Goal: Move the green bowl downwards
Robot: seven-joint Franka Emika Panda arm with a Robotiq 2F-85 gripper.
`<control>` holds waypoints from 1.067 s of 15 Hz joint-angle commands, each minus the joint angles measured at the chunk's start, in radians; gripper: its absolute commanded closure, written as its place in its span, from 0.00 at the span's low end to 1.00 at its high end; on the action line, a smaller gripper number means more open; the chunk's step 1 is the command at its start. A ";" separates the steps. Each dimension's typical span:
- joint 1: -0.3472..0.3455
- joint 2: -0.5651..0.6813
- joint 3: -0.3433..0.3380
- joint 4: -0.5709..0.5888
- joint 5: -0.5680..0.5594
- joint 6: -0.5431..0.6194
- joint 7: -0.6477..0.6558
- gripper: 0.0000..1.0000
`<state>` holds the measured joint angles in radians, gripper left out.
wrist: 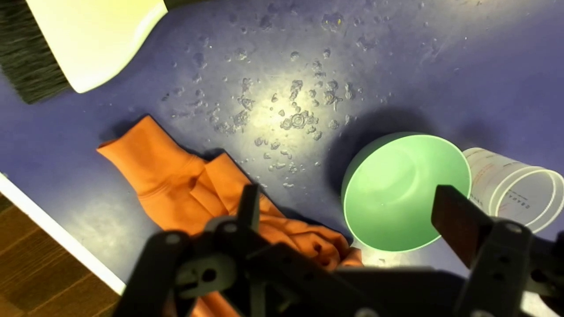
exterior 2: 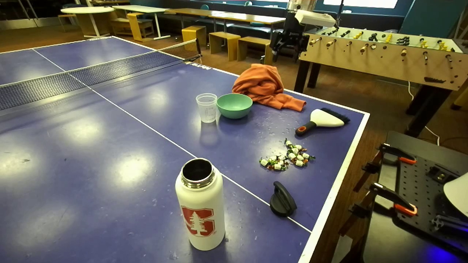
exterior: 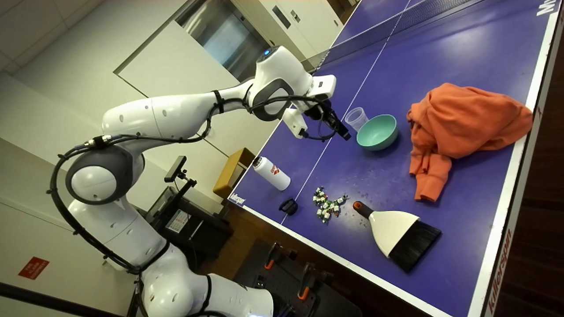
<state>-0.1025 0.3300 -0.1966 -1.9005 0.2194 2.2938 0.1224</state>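
Teal is shining from the green bowl point(exterior 2: 234, 106), paler green lining its inside! The cloth point(exterior: 467, 119) is blazing solid orange, the bench point(exterior: 462, 246) is running violet-blue with white lines point(exterior: 498, 229), and the bottle point(exterior 2: 201, 199) is flaunting a red-and-white emblem point(exterior 2: 199, 222) on white! The brush point(exterior: 393, 229) is pairing white with black bristles point(exterior: 415, 245) and a dash of orange, and the pincer point(wrist: 347, 194) is going black!

Recreation room: ping-pong table point(exterior 2: 109, 146), foosball table point(exterior 2: 387, 60)
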 commanded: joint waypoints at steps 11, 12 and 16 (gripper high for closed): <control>-0.003 0.364 0.048 0.400 -0.021 -0.079 0.260 0.00; -0.003 0.401 0.050 0.438 -0.022 -0.087 0.272 0.00; -0.003 0.526 0.059 0.567 -0.020 -0.130 0.302 0.00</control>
<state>-0.1033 0.7599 -0.1447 -1.4680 0.2077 2.2364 0.3789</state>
